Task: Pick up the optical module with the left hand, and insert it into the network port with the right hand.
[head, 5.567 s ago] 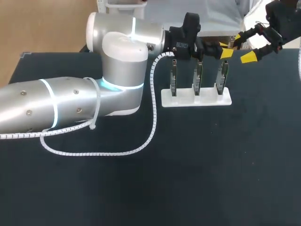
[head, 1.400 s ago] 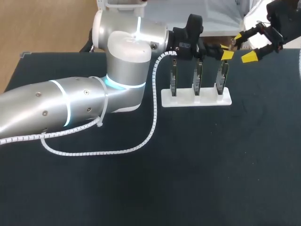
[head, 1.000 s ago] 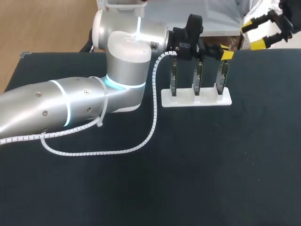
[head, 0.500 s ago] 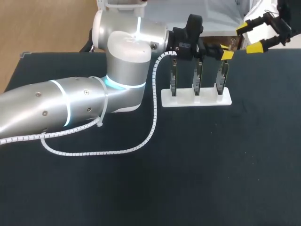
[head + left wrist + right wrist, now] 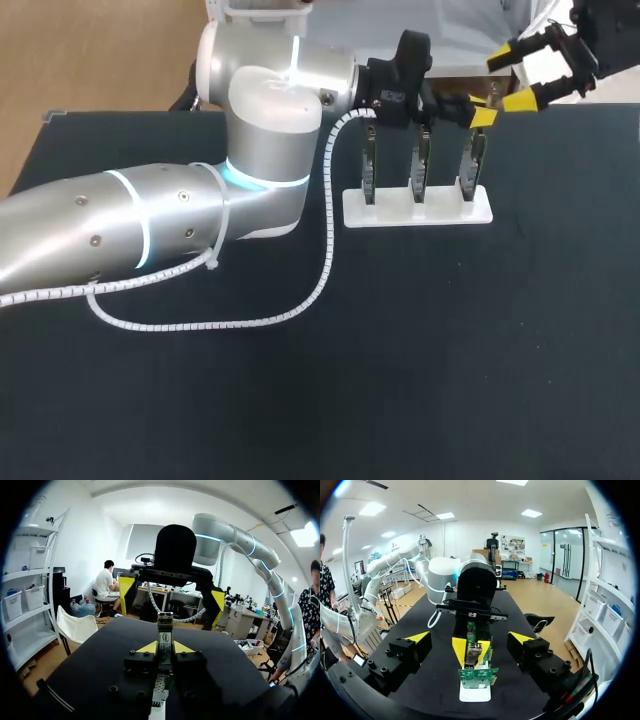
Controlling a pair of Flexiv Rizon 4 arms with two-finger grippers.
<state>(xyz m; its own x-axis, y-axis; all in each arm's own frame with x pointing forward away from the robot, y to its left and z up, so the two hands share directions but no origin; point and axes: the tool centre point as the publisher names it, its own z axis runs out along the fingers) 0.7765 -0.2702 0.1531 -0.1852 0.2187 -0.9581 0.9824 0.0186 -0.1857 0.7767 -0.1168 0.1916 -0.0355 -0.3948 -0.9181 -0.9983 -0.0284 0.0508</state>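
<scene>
Left gripper (image 5: 165, 648) is pinching the module (image 5: 165, 632) between its yellow tips and holding it right above the right-end board (image 5: 470, 168) of three sitting in the white stand (image 5: 417, 208). Right gripper (image 5: 514, 78) is hovering just beyond at the table's (image 5: 400, 380) far edge. Its fingers are spread wide, facing the module and touching nothing.

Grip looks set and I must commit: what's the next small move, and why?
Probably keep the left arm still and let the right gripper take the module: the left jaws look closed on the rightmost silver optical module, which stands in the white plastic holder; the right jaws hang open beyond it.
</scene>
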